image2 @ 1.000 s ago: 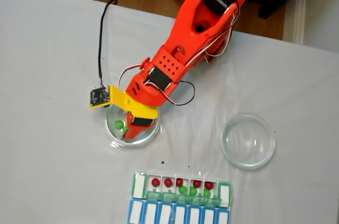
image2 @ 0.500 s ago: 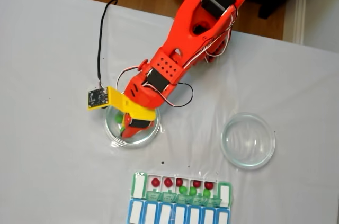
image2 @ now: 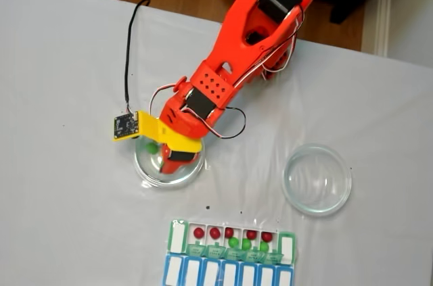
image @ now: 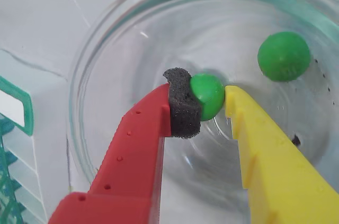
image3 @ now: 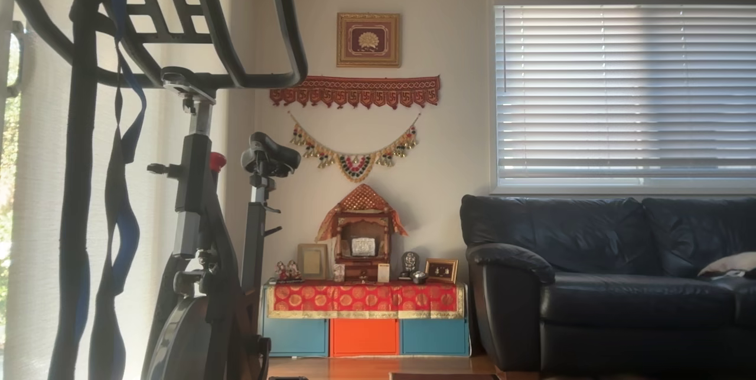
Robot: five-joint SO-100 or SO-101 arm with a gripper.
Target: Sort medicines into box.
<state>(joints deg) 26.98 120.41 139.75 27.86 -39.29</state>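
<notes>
My jaws close on one green ball point(image: 207, 95) inside the left glass dish point(image2: 145, 168), the black foam pad point(image: 183, 112) of my red finger on one side and my yellow finger point(image: 265, 155) touching the other. A second green ball point(image: 283, 55) lies loose in the same dish. A second glass dish point(image2: 317, 179) sits toward the worktop's right edge. At the near edge, the pill organiser point(image2: 230, 252) holds five red balls point(image2: 199, 232) and three green ones point(image2: 233, 242) in its green-lidded row.
</notes>
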